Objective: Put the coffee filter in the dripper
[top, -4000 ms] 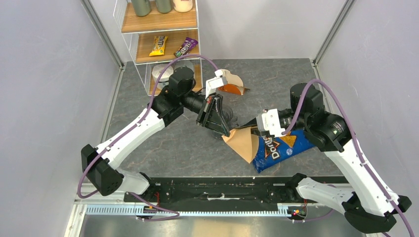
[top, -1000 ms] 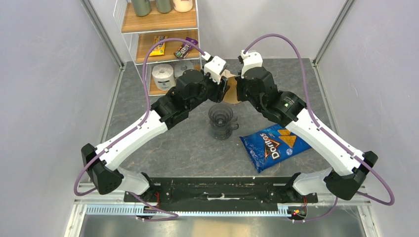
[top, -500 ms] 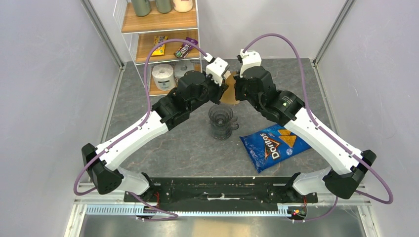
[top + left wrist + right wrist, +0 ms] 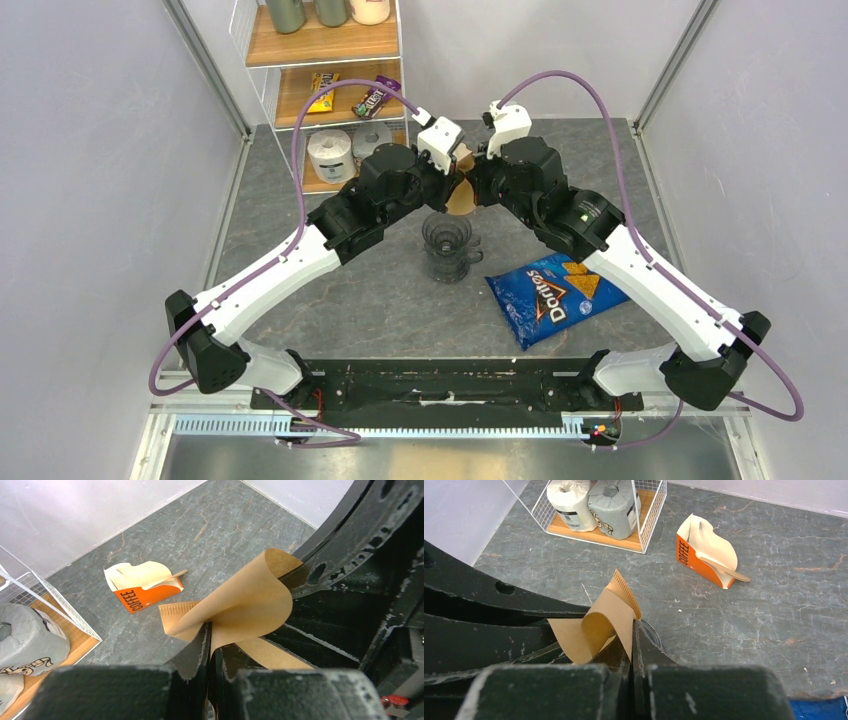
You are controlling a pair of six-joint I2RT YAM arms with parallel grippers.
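The tan-brown coffee filter (image 4: 461, 192) hangs in the air between my two grippers, just behind and above the dripper (image 4: 446, 243). My left gripper (image 4: 451, 186) is shut on one edge of it, and the left wrist view shows the paper (image 4: 245, 600) bowed open above the left gripper's (image 4: 212, 645) closed jaws. My right gripper (image 4: 472, 188) is shut on the other edge, and the filter (image 4: 596, 622) curls beside this gripper (image 4: 633, 650) in the right wrist view. The dark smoky dripper stands upright on the table with nothing in it; a little of its rim (image 4: 652, 633) shows under the right fingers.
The orange-and-white filter packet (image 4: 705, 555) lies on the table behind the grippers. A blue Doritos bag (image 4: 555, 294) lies right of the dripper. A wire shelf rack (image 4: 322, 75) with paper rolls (image 4: 594, 502) and snacks stands at the back left.
Four seconds ago my right gripper held the filter high by the chip bag and my left was at the dripper. Now both pinch the filter, still high behind the dripper, and have edged closer together.
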